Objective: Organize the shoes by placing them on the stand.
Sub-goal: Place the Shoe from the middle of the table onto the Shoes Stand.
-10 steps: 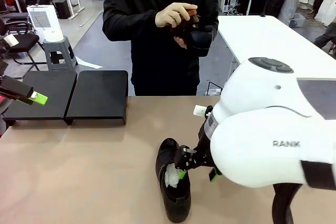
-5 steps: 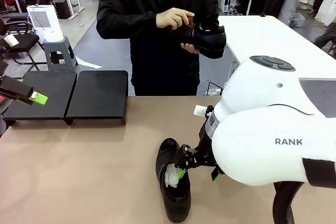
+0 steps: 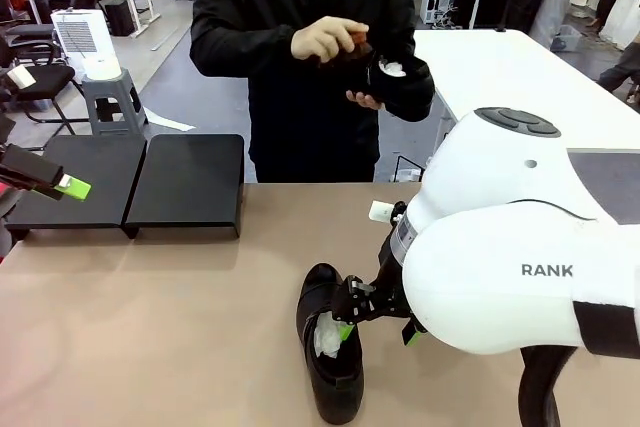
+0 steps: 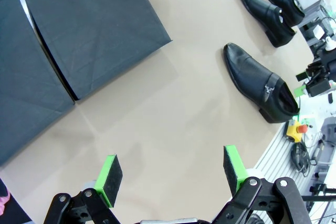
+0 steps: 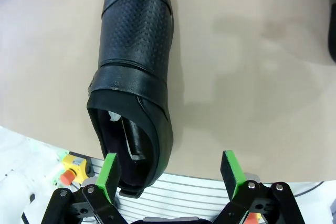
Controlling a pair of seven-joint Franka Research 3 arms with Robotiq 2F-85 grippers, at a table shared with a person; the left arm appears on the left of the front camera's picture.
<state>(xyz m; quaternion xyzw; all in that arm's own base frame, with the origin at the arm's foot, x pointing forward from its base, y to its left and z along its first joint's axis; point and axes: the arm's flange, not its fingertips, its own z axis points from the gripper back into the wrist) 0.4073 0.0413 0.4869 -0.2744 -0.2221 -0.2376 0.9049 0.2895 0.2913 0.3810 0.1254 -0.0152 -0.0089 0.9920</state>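
Jaws: both pairs spread, nothing pinched; right gripper [image 5: 170, 174] hangs over the nearest shoe [image 5: 134, 77].
Bearing: from my right wrist view, shoe lies toward 11 o'clock, heel just beside one pad [image 5: 109, 174].
Long axis: heel 6, toe 12 o'clock.
Nearer arm: right, I judge; left gripper [image 4: 171, 171] hovers near the stand [image 4: 89, 24].

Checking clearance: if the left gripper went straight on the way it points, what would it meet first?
The left gripper would probably meet bare tabletop, between the stand and nearest shoe; depth unclear.
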